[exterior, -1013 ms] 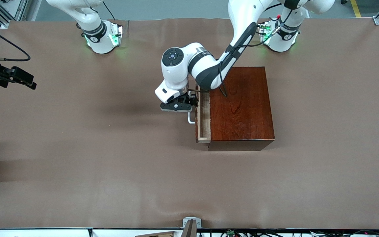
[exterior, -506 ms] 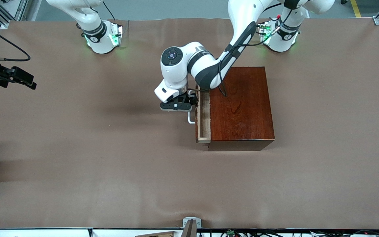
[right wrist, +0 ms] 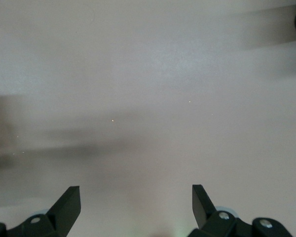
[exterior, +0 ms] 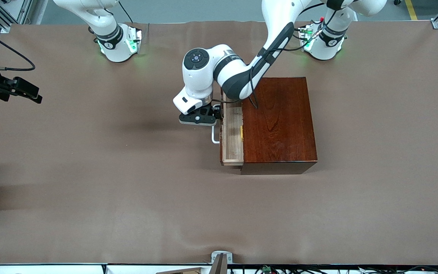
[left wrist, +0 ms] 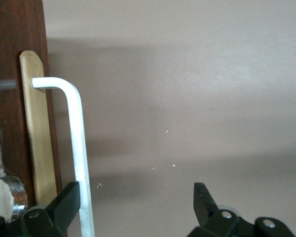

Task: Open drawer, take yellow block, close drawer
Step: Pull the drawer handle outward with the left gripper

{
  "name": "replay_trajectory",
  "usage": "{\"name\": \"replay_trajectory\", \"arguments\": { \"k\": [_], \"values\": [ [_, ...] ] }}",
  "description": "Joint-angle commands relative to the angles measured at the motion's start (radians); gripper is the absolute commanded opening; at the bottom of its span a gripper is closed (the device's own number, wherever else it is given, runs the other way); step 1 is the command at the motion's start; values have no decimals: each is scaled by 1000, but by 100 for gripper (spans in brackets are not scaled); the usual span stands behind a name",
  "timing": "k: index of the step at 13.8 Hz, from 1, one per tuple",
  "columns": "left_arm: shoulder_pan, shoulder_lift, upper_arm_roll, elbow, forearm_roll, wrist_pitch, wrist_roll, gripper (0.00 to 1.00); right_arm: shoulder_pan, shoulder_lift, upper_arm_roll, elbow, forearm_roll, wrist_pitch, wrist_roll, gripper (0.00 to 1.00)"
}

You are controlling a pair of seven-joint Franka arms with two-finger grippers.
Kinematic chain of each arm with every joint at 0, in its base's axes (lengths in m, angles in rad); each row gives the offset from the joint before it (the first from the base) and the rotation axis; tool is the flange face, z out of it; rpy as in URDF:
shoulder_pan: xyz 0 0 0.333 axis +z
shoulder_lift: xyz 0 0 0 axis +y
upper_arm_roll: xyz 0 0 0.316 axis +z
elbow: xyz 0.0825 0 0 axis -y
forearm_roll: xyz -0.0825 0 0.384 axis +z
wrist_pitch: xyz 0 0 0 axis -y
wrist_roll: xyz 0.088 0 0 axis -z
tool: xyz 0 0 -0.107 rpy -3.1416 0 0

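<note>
The mahogany cabinet [exterior: 278, 121] stands mid-table. Its drawer [exterior: 231, 139] is pulled partly out toward the right arm's end, showing the pale-wood tray. A thin sliver of the yellow block [exterior: 241, 133] shows in the tray at the cabinet's edge. My left gripper [exterior: 214, 117] is at the white handle [exterior: 213, 136]. In the left wrist view this gripper [left wrist: 136, 190] is open, and the handle bar [left wrist: 78, 133] runs just inside one finger [left wrist: 64, 202]. My right gripper [right wrist: 135, 195] waits open over bare table, with nothing between its fingers.
Brown cloth covers the table [exterior: 127, 182]. Both arm bases [exterior: 118, 43] stand farthest from the front camera. The left arm's elbow hangs over the cabinet's top. A small metal bracket [exterior: 221, 258] sits at the table's near edge.
The drawer has slid farther out toward the right arm's end, with the left gripper moving along at the handle. The yellow block's edge has come into view. The right arm has not moved.
</note>
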Motion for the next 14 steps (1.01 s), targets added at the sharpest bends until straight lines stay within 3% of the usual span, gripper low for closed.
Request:
{"name": "replay_trajectory", "arguments": {
  "k": [1, 14],
  "values": [
    [-11, 19, 7, 15, -24, 22, 1, 100, -1, 3, 7, 10, -13, -9, 14, 100],
    [-6, 20, 10, -13, -10, 1, -1, 100, -1, 2, 7, 10, -13, -9, 14, 100]
  ]
}}
